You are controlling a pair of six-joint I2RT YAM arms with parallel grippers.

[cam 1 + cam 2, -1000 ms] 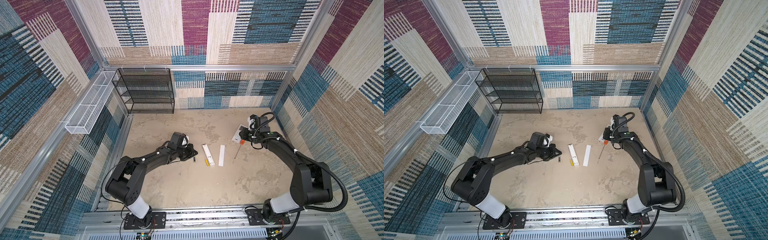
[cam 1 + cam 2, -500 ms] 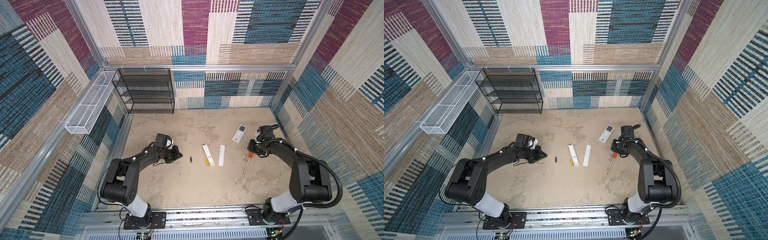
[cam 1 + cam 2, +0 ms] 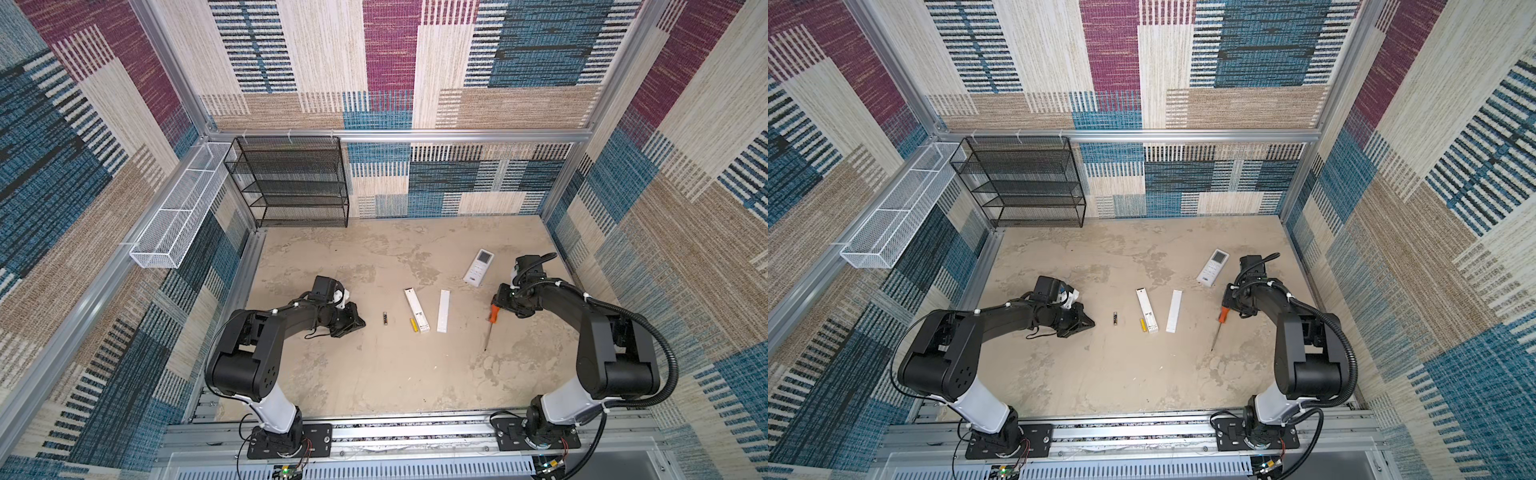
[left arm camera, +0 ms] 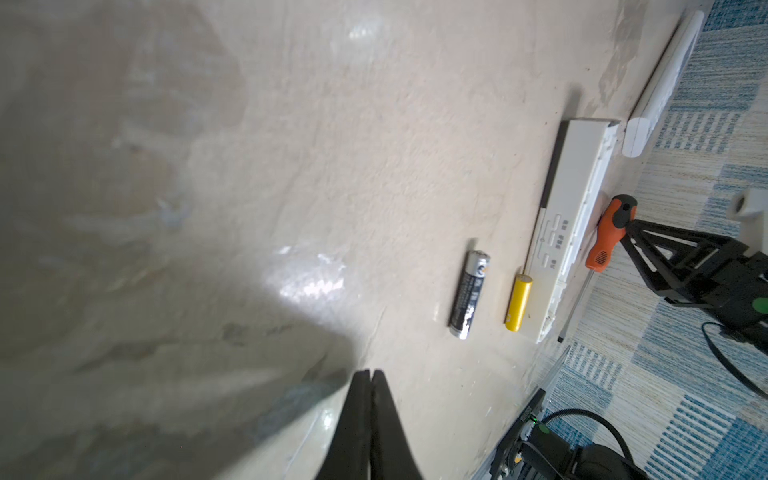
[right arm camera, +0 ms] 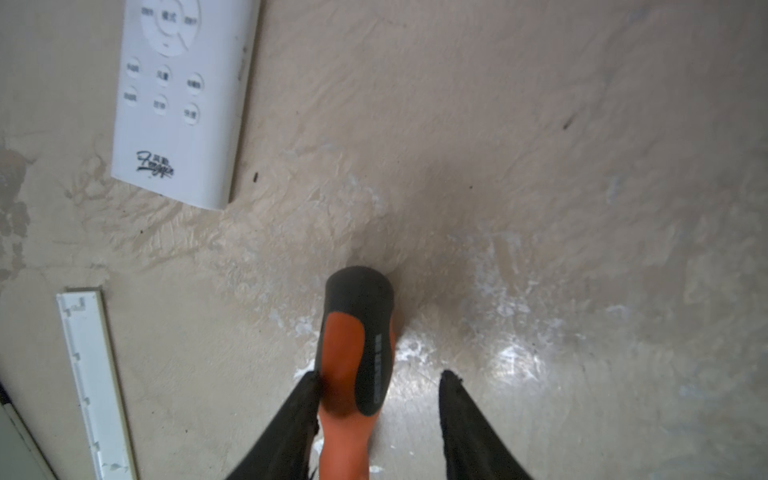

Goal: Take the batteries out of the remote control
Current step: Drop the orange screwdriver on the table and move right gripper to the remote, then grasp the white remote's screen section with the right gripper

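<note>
The long white remote control (image 3: 417, 306) (image 3: 1147, 311) (image 4: 569, 216) lies on the table, its detached cover (image 3: 444, 311) (image 3: 1174, 311) (image 5: 93, 382) to its right. Two batteries lie loose on the table: a yellow one (image 3: 413, 324) (image 3: 1142, 324) (image 4: 518, 302) beside the remote's near end and a dark one (image 3: 385, 318) (image 3: 1115, 318) (image 4: 469, 293) further left. My left gripper (image 3: 357, 322) (image 3: 1090, 323) (image 4: 370, 372) is shut and empty, left of the dark battery. My right gripper (image 3: 498, 305) (image 3: 1229, 305) (image 5: 380, 375) is open around the handle of the orange-and-black screwdriver (image 3: 493, 312) (image 3: 1223, 314) (image 5: 353, 332), which touches one finger only.
A second, shorter white remote (image 3: 479, 267) (image 3: 1212, 267) (image 5: 183, 95) lies behind the right gripper. A black mesh shelf (image 3: 291, 183) stands at the back left, and a white wire basket (image 3: 178, 224) hangs on the left wall.
The left gripper drew back left, leaving the dark battery on the table. The right gripper carried the screwdriver from the short remote toward the front, and its jaws have opened.
</note>
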